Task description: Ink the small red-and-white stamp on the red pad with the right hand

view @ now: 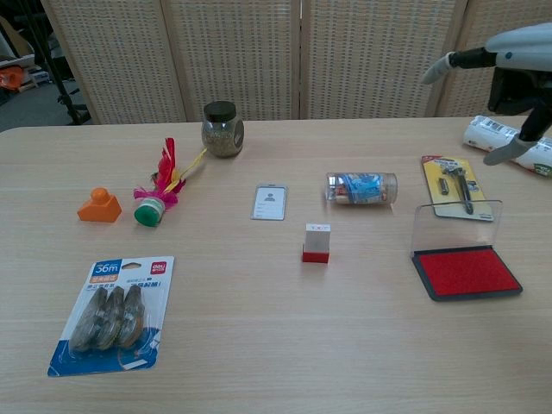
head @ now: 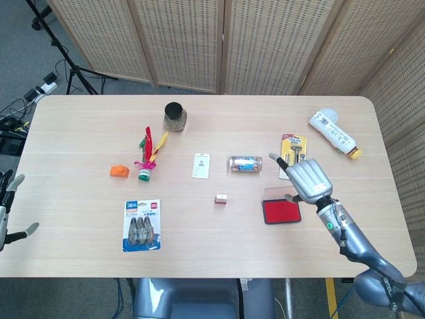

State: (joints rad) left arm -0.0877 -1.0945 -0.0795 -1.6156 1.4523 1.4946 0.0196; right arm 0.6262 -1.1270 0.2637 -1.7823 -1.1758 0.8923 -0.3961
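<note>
The small red-and-white stamp (head: 221, 198) (view: 316, 242) stands upright near the middle of the table, untouched. To its right lies the red ink pad (head: 281, 211) (view: 466, 271) with its clear lid raised. My right hand (head: 306, 179) (view: 509, 73) hovers half open above the pad's far edge, fingers together and thumb apart, well to the right of the stamp and holding nothing. My left hand (head: 8, 211) hangs open off the table's left edge; only the head view shows it.
A small clear bottle (head: 245, 163) lies behind the stamp, a razor pack (head: 293, 157) behind the pad. A badge card (head: 201, 165), dark-lidded jar (head: 175, 115), feather shuttlecock (head: 147, 159), orange block (head: 119, 171), tape pack (head: 142, 224) and white tube (head: 334, 133) are spread around.
</note>
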